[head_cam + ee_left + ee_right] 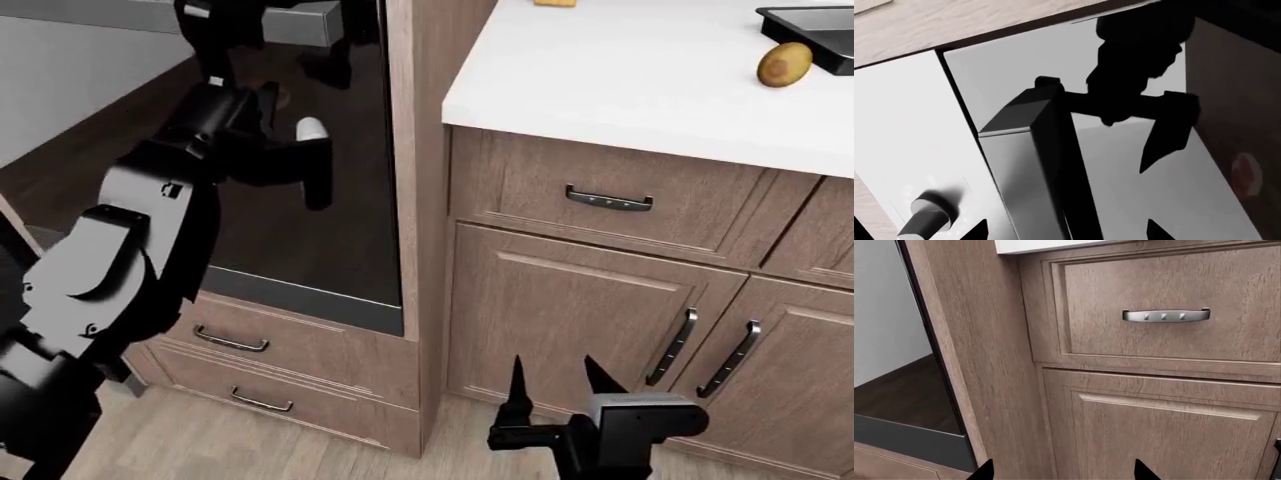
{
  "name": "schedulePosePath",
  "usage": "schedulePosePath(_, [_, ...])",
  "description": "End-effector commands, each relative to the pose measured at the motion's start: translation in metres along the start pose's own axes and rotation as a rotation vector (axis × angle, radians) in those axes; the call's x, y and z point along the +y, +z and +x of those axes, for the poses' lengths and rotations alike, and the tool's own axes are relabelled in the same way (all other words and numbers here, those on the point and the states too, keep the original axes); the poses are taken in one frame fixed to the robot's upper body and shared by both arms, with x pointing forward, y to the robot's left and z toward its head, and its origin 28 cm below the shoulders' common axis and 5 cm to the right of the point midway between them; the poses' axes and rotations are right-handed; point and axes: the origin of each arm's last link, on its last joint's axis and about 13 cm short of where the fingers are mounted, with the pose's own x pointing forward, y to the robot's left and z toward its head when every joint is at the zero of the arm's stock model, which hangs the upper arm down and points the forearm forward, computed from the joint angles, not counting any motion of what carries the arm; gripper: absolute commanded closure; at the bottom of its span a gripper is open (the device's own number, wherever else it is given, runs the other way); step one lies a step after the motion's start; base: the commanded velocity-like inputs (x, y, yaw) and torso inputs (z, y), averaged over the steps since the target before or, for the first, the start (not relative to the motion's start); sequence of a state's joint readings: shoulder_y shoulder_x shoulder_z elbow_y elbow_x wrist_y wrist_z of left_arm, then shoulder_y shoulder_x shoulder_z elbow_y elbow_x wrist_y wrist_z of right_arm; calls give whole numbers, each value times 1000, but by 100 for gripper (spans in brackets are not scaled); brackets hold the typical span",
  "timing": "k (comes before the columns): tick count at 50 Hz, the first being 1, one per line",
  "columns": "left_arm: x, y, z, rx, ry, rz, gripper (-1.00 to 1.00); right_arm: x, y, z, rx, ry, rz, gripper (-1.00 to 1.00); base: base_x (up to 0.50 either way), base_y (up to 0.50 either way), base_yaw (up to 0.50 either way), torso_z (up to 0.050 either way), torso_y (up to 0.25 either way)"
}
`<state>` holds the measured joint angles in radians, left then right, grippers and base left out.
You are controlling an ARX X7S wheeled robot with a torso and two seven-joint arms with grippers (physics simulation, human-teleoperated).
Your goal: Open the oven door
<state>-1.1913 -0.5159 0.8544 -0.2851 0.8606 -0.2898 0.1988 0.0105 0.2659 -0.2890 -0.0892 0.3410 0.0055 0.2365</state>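
The oven door [350,215] is a glossy black glass panel with grey trim. It looks flush with the wooden cabinet and also shows in the right wrist view [894,340]. Its long grey bar handle [287,12] runs along the top edge. In the left wrist view the handle [1017,165] passes between the fingertips of my open left gripper [1067,232]. The glass above shows the gripper's dark reflection. In the head view my left arm reaches up to the handle, and the gripper [214,14] is mostly cut off at the top. My right gripper [553,382] [1064,472] hangs open and empty before the lower cabinets.
A control knob [927,215] sits on the pale panel beside the handle. Two wooden drawers [234,340] lie under the oven. To the right are a drawer [607,200], cabinet doors with vertical handles [674,345], and a white counter [641,80] with a potato [785,62].
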Motion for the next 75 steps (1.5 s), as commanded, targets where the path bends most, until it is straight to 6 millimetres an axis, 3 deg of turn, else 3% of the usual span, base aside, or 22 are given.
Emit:
schedulePosePath(1, [-2,4,10,-4,-1,6,-100,0,1,0,-2,2,3,-100,0,0,0,0,0])
schedulePosePath(64, [1,9,30,9,4,-16,-100,-2,2,0,-8,-6,4,-100,0,0,0,0,0])
schedulePosePath(65, [1,9,30,6,7,-19,100,-2,2,0,-8,-6,4,-100,0,0,0,0,0])
schedulePosePath(75, [6,9,31,3,27,-39,100,-2,1,0,-9,-5,4,-100,0,0,0,0,-2])
